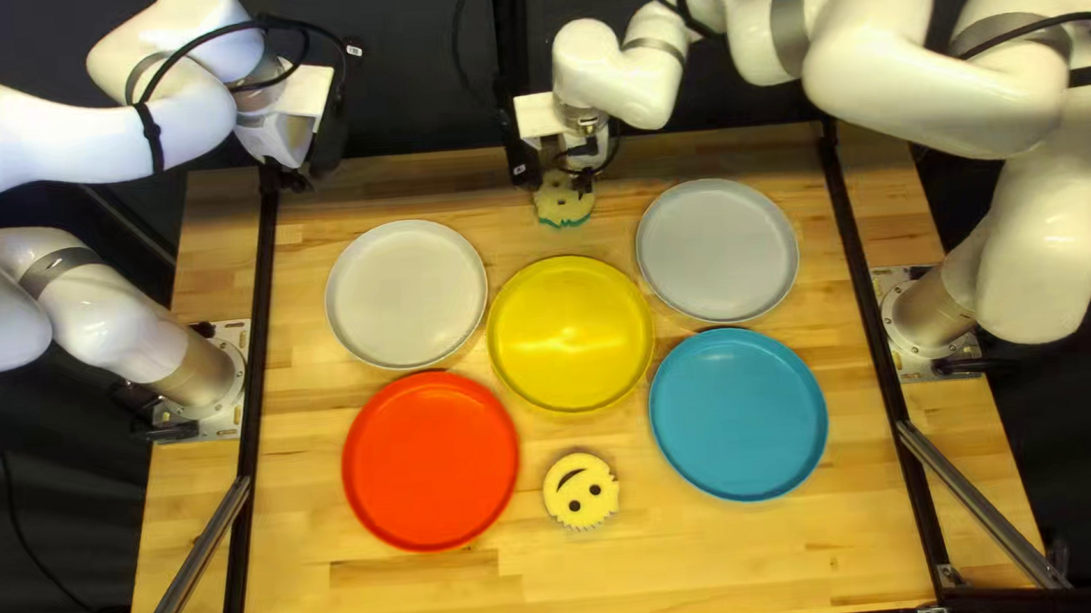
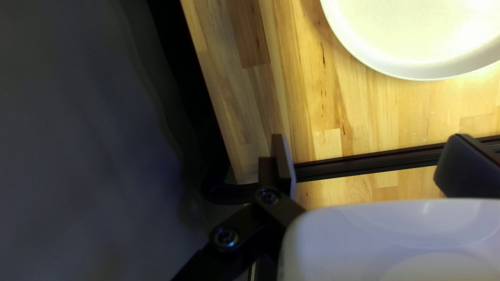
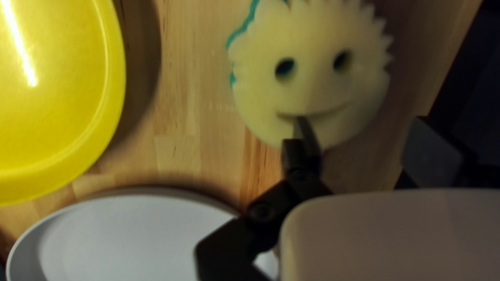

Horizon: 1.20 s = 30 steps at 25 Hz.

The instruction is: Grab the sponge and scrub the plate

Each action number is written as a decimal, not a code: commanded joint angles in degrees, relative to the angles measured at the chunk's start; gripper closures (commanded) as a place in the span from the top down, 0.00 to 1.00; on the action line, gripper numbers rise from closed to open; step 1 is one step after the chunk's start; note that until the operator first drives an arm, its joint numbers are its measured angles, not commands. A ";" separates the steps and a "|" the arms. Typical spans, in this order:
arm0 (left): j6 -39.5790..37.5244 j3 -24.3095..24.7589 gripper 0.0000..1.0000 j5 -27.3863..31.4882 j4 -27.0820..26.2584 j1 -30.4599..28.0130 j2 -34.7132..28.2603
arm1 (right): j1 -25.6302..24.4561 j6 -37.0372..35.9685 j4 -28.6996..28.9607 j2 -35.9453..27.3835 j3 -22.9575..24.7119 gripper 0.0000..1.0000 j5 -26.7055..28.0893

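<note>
Just inside the far edge of the tabletop (image 1: 336, 603), near the middle of that edge, the smiley-faced sponge (image 3: 312, 73) was seen ahead of the right gripper (image 3: 360, 125), whose fingers were parted with nothing held. One finger was seen across the sponge's mouth and rim, the other past its side toward the far edge; whether any contact was made could not be told. No long axis was offered by the round sponge, so its grip was judged to depend on centring: a shift toward the yellow plate (image 3: 57, 104) and farther over the sponge seemed to be needed before closing. Otherwise the soft top might be pressed or only the rim pinched.

The left gripper (image 2: 369, 140), also spread and unfilled, was placed by the far left corner, near the white plate (image 1: 407, 293), well apart from this sponge and out of the way. The nearer arm was judged to be the right one.

Nearest for scrubbing was the yellow plate, with the grey plate (image 1: 717, 250) beside it; which was meant could not be told. Toward the near edge, a second smiling sponge (image 1: 580, 490) was set between the red plate (image 1: 430, 459) and the blue plate (image 1: 737, 414).
</note>
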 commanded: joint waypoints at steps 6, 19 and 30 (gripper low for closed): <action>0.00 0.00 1.00 0.00 0.00 0.00 0.00 | -7.64 -5.03 0.57 -15.81 10.06 1.00 8.29; 0.00 0.00 1.00 0.00 0.00 0.00 0.00 | -13.51 -6.05 -2.99 -34.31 15.76 1.00 21.52; 0.00 0.00 1.00 0.00 0.00 0.00 0.00 | -13.86 -6.76 -2.74 -34.57 16.11 1.00 21.64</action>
